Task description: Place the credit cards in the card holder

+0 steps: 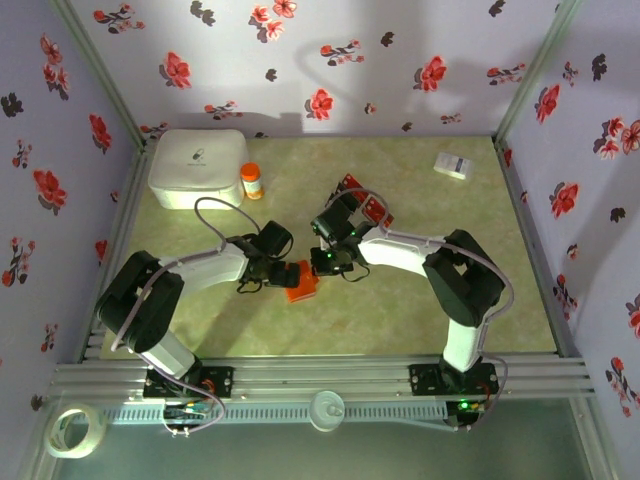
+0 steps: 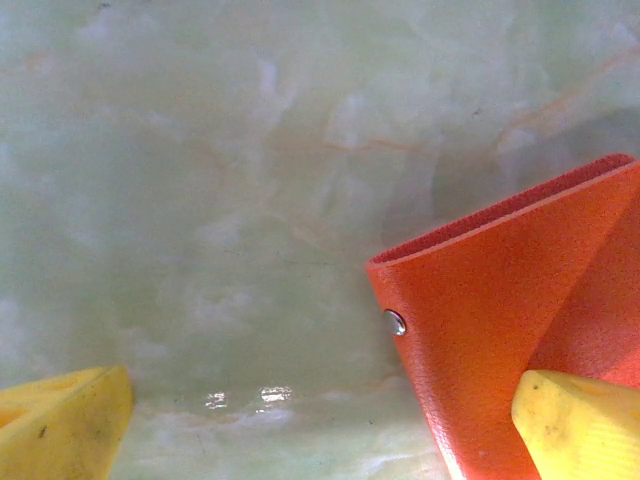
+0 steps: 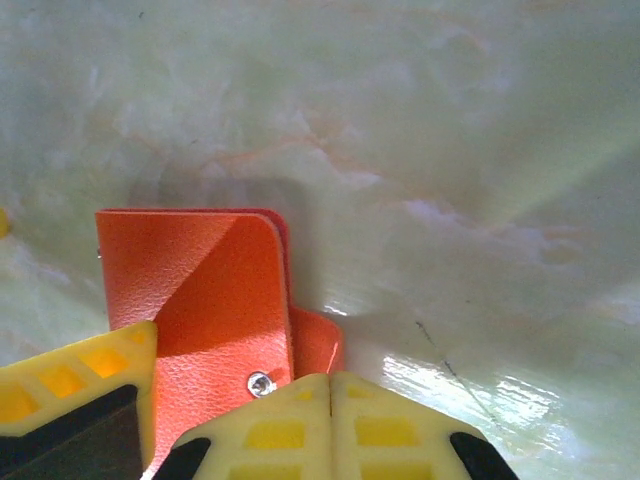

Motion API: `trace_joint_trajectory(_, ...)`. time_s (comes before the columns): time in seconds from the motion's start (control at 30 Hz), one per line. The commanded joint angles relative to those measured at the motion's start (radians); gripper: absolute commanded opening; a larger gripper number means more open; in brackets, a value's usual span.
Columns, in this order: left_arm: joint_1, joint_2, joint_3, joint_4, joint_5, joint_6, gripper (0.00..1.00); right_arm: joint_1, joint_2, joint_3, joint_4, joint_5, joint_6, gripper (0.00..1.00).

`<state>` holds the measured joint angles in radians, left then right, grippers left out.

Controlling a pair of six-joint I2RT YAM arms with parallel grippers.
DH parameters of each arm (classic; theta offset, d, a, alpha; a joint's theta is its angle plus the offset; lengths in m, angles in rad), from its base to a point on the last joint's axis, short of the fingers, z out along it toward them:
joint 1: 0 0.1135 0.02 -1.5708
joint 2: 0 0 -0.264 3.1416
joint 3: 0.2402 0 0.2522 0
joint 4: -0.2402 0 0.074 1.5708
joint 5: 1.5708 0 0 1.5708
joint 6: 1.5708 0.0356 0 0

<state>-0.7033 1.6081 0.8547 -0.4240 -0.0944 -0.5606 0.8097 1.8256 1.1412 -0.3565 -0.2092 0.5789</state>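
The right gripper [image 3: 330, 385] is shut tight at the flap of the flat orange folding card holder [image 3: 200, 290], the left gripper [image 2: 320, 400] wide open beside it: pull the flap up slowly

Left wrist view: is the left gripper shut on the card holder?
No: the left gripper stands wide open, its yellow fingers far apart, the orange card holder by just one.

White arms [image 1: 400, 250] with black joints, yellow fingers [image 2: 70, 420].

Bright overhead light; glare on table [image 3: 450, 385]; wrist pics soft, blurry.
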Motion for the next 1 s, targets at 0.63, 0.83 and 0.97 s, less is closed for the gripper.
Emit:
trace_joint_trajectory(0.63,-0.010,0.049,-0.055,-0.043,-0.056,0.034,1.00,0.028,0.064,-0.015,0.150,-0.120,0.096,0.00)
trace_joint_trajectory(0.83,-0.010,0.047,-0.058,-0.039,-0.056,0.033,1.00,0.034,0.065,-0.053,0.163,-0.114,0.105,0.00)
trace_joint_trajectory(0.97,-0.010,0.047,-0.059,-0.039,-0.056,0.033,1.00,0.044,0.062,-0.094,0.171,-0.101,0.108,0.00)
